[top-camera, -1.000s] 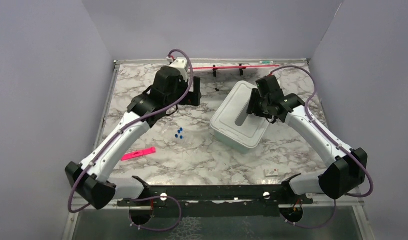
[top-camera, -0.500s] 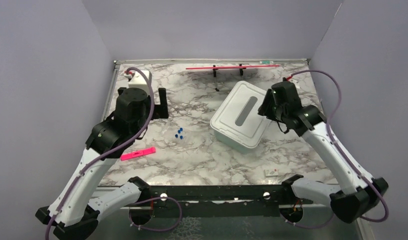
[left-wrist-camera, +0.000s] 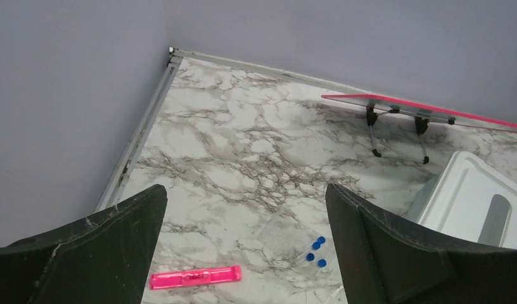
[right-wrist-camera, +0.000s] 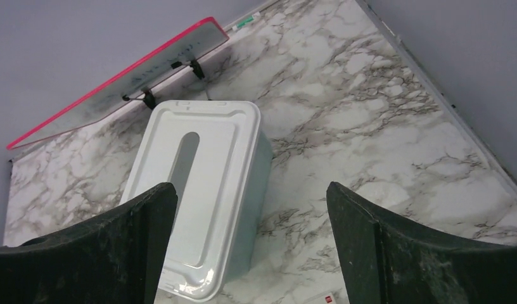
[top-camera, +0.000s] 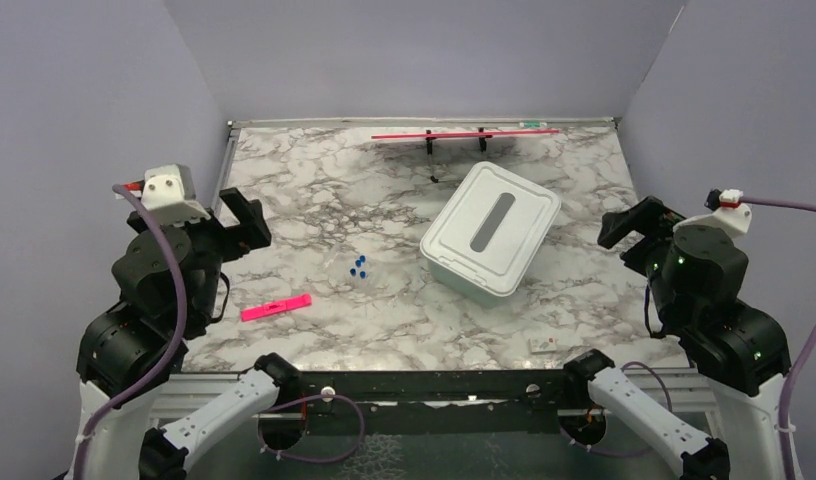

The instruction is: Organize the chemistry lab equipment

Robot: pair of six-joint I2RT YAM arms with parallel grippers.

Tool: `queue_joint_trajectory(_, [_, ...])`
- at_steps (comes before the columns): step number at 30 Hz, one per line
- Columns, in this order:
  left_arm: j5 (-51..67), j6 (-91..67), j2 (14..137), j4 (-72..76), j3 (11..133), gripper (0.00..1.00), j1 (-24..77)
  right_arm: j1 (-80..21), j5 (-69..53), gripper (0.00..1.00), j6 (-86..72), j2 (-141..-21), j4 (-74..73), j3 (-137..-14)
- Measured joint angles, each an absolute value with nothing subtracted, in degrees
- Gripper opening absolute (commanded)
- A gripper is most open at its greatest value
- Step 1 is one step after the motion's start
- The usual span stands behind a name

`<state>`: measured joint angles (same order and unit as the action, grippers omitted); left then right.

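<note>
Withdrawn from the white box [top-camera: 491,230] to the near corners, the left hand [top-camera: 242,220] and right hand [top-camera: 629,236] are held wide open and empty; the blue-capped clear tubes [top-camera: 359,267], lying on the surface [top-camera: 384,190] left of the box, are best approached squarely from above.

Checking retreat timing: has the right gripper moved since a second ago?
Yes. The right gripper has pulled away from above the white lidded box, going right and toward the near edge. It now stands clear of the box, jaws open.
</note>
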<state>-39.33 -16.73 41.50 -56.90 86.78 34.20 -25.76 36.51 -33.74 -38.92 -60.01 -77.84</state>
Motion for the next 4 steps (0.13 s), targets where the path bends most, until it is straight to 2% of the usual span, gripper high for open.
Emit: queue_joint_trajectory(4, [-40.01,-16.71,39.31,-57.54,86.87,0.99,34.20,-25.76,36.84,1.00,-32.97,-37.74,-61.08,-77.95])
